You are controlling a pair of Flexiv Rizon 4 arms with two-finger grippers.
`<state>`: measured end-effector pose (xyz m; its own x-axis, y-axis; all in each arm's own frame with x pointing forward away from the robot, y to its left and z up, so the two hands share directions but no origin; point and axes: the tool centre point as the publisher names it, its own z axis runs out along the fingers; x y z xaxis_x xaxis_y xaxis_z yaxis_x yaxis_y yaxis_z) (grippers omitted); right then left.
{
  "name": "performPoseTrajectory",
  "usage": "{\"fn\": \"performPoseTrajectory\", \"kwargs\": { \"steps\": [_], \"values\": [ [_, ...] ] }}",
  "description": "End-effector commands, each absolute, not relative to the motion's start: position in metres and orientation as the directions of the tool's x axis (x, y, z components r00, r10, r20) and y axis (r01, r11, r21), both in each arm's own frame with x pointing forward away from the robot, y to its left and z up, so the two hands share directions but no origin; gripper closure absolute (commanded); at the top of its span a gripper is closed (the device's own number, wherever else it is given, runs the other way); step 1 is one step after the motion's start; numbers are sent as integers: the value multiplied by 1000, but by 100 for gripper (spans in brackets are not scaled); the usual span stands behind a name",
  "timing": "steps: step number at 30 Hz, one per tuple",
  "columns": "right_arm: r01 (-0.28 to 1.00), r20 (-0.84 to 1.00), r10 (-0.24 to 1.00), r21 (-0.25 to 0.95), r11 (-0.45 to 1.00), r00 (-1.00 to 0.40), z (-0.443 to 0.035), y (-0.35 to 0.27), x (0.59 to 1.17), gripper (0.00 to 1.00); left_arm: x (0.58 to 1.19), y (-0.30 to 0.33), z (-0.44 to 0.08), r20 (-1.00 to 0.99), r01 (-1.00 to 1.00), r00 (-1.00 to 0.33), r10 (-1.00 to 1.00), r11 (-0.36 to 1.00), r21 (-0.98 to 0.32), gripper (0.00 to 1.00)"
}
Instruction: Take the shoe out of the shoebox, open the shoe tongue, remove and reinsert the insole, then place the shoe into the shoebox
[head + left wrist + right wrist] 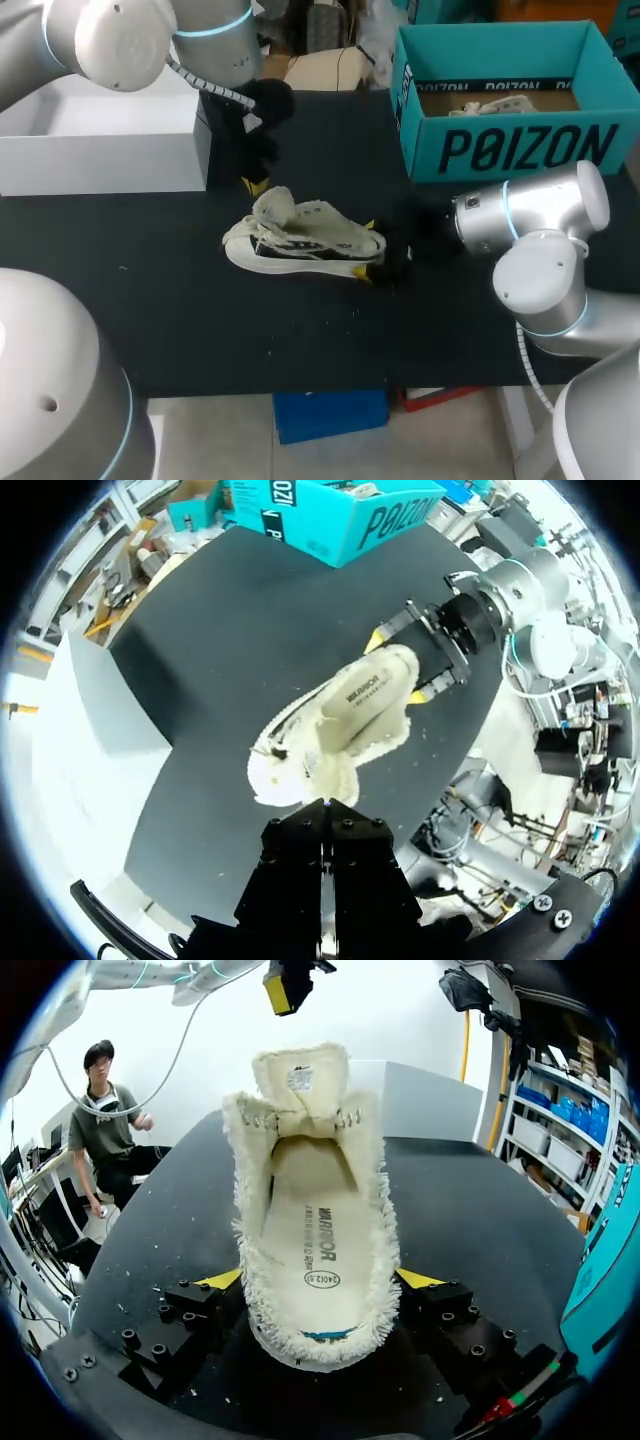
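Because soft, light and floppy at the frayed canvas, hold the shoe by its stiffer heel: clamped there on the table, outside the box, in the right gripper. For the limp tongue, use the left gripper, pinched empty just above.

The right hand clasps the heel of the cream shoe on the black table.

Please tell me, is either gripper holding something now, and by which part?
The right gripper holds the cream frayed canvas shoe by its heel, jaws on both sides. The left gripper hangs by the tongue, holding nothing.
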<state>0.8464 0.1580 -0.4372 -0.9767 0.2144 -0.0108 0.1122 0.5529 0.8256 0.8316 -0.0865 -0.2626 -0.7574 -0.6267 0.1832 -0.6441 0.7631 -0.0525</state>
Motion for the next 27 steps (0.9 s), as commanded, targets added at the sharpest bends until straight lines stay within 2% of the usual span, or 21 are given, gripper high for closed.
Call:
{"fn": "performPoseTrajectory", "kwargs": {
  "steps": [1,3,10,13,27],
  "values": [
    [113,-11,215,826,553,-977,-439,157,847,91,838,-96,-268,506,120,-847,163,986,-116,100],
    [113,-11,215,826,553,-977,-439,157,847,91,839,-101,-264,477,208,-836,270,962,-179,100],
    [113,-11,215,826,553,-977,-439,157,847,91,837,-121,-263,336,369,-870,361,928,-40,100],
    [113,-11,215,826,553,-977,-439,157,847,91,839,-126,-264,262,331,-909,323,943,-16,100],
    [113,-11,215,826,553,-977,-439,157,847,92,839,-126,-264,262,331,-909,323,943,-16,100]
  ]
}}
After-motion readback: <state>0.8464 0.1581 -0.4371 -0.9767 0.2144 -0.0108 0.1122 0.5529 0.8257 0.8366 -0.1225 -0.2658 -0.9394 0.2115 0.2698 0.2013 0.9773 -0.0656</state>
